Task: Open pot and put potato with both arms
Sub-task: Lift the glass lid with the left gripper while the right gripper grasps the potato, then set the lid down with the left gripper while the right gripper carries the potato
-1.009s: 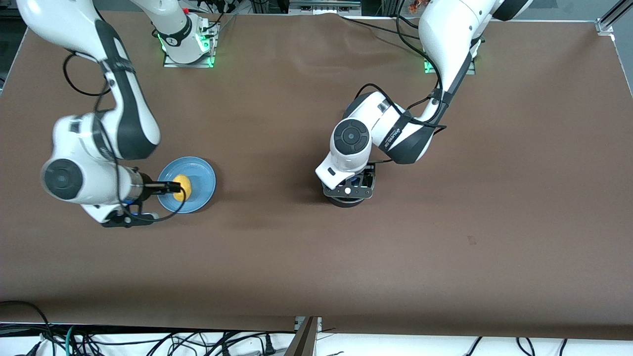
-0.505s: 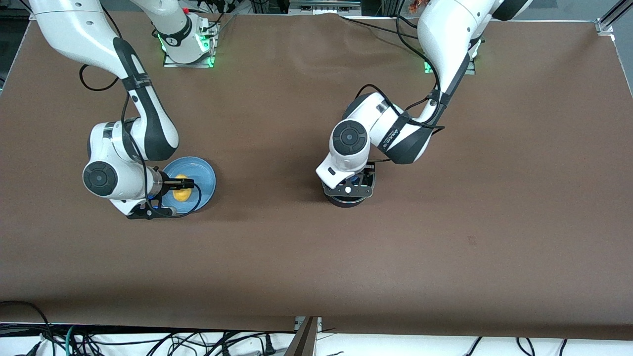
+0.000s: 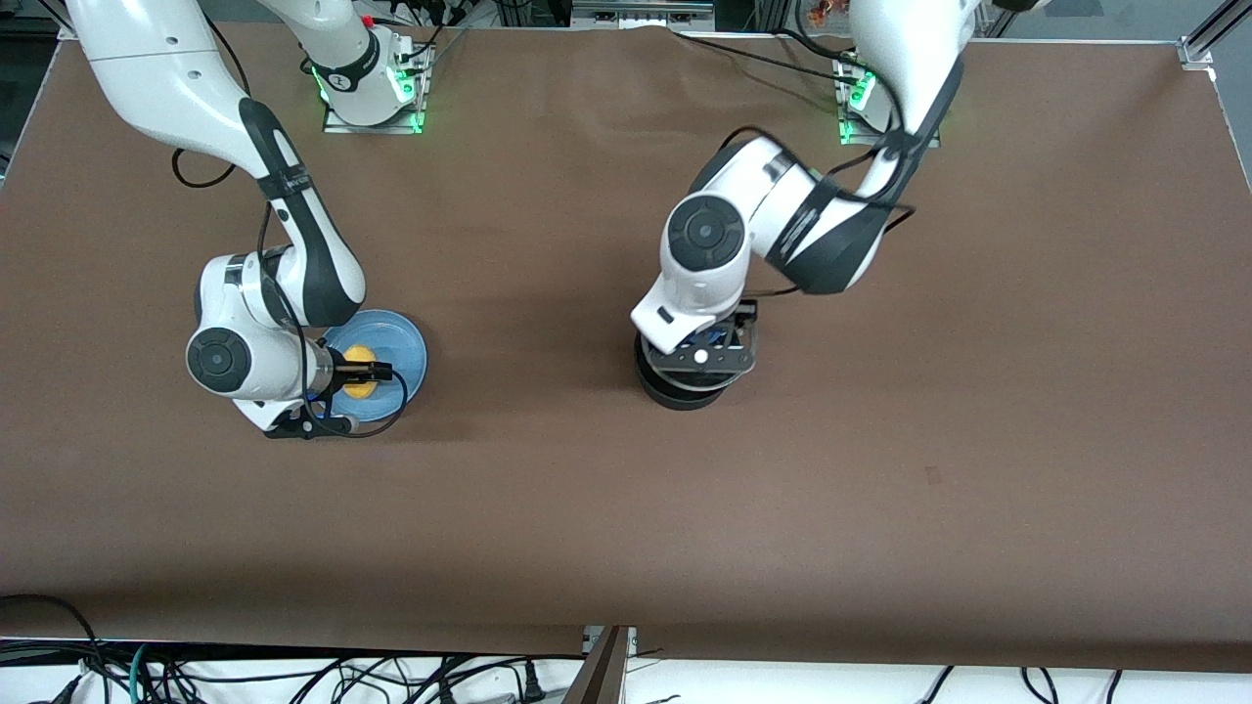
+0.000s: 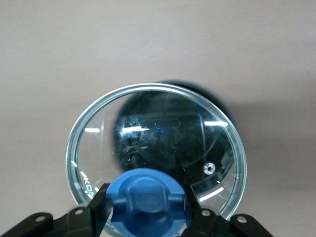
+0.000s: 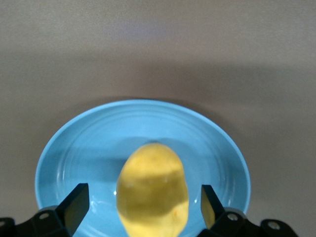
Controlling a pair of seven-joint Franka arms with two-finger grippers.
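Observation:
The black pot [image 3: 682, 393] stands mid-table under my left gripper [image 3: 700, 356]; its blue handle is hidden. In the left wrist view my left gripper [image 4: 146, 207] is shut on the blue knob [image 4: 146, 197] of a glass lid [image 4: 94, 143], held a little above the pot [image 4: 210, 97] and shifted off its centre. The yellow potato [image 3: 360, 389] lies on a light-blue plate [image 3: 403, 354] toward the right arm's end. My right gripper [image 3: 374, 372] is open and low over it. In the right wrist view the fingers [image 5: 76, 200] straddle the potato [image 5: 153, 187] without touching it.
Bare brown table surrounds the plate [image 5: 74, 133] and the pot. The arm bases stand along the table edge farthest from the front camera. Cables hang below the table's edge nearest that camera.
My left arm has risen with the lid in its grip, lifting it off the pot. My right arm has come down over the plate, bringing its open fingers around the potato.

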